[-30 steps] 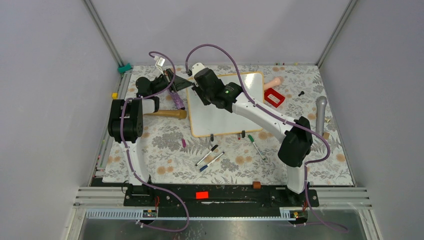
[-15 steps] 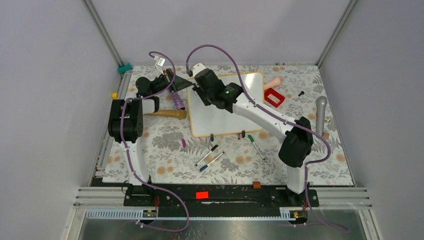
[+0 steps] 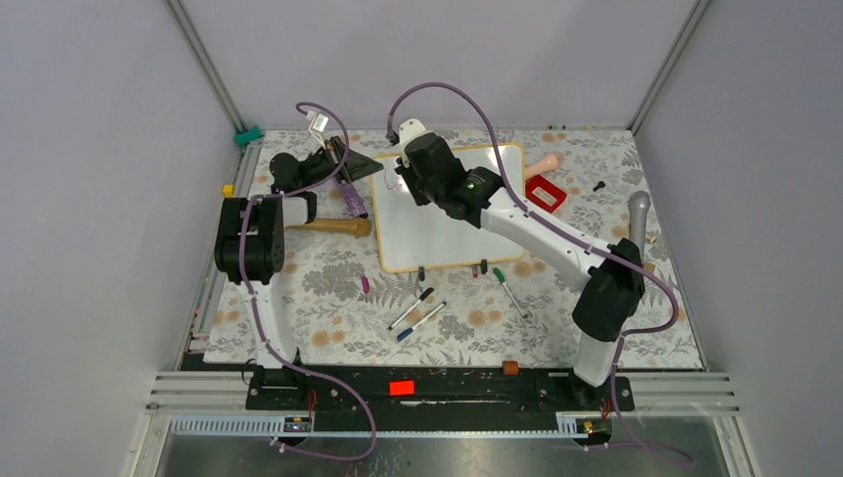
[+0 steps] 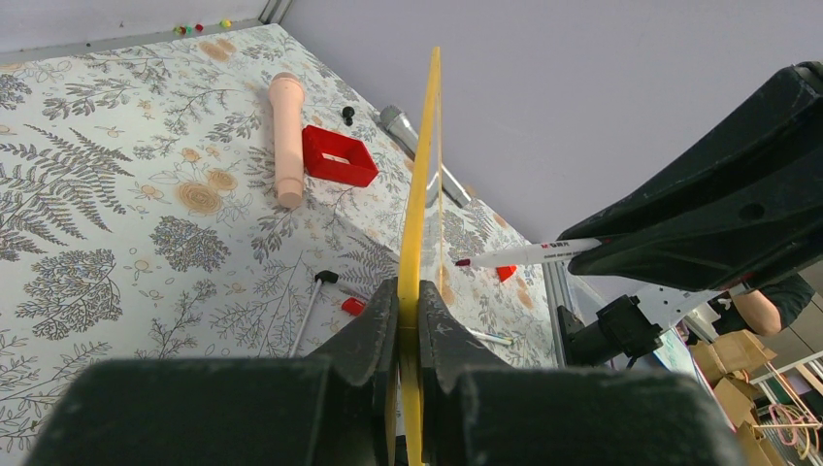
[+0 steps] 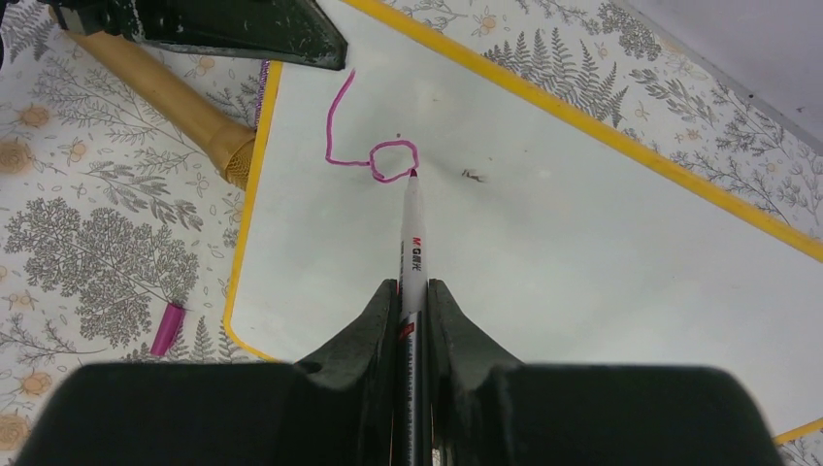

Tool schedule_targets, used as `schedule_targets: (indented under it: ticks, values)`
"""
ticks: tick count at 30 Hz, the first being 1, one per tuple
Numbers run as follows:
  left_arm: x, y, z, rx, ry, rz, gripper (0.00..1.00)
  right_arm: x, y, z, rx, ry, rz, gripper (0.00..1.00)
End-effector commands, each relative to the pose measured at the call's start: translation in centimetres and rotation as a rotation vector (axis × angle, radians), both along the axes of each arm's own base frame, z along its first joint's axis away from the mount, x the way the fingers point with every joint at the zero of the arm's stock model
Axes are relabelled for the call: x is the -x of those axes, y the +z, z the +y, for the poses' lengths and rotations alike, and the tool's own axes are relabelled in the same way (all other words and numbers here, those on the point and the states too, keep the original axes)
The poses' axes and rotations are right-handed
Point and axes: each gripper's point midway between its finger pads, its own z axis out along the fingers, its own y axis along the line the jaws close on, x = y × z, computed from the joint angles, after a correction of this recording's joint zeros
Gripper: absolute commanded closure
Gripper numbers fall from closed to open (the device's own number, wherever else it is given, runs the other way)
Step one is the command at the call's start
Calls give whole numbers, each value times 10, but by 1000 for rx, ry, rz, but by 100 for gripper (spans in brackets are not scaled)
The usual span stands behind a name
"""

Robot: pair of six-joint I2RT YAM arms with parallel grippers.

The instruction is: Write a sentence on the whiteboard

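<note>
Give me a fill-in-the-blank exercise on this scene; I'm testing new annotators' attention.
1. The right gripper is shut on a ____.
2. The left gripper clamps the edge of the ____.
3. The pink writing ends in a closed ____.
4. Beside the peach cylinder lies a ____ square frame.
Missing words: marker; whiteboard; loop; red.

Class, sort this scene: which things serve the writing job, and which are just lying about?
In use: whiteboard, marker, pink writing.
Lying about: red tray, gold microphone, loose pens, pink cap.
</note>
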Motion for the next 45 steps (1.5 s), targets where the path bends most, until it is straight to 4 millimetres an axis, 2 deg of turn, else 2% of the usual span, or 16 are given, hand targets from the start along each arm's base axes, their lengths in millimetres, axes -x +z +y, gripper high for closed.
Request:
schedule_targets:
  ticks: [1, 8, 12, 18, 31, 45]
  values:
    - [23, 10, -10, -66, -82, -201, 100, -8, 27, -5, -67, -38, -54, 100]
    - [22, 10, -10, -64, -73, -206, 100, -10, 32, -10, -76, -54, -68, 100]
    - [22, 8, -10, -66, -62, -219, 88, -3, 36, -5, -159, -19, -43, 100]
    - [22, 6, -9, -58, -8, -239, 93, -7, 44, -18, -162, -20, -66, 100]
    - [26, 5, -12, -67, -44, -238, 98, 0, 55, -33, -191, 7, -116, 100]
    - [26, 4, -13, -66, -47, -232, 99, 0, 54, -20, -226, 6, -81, 100]
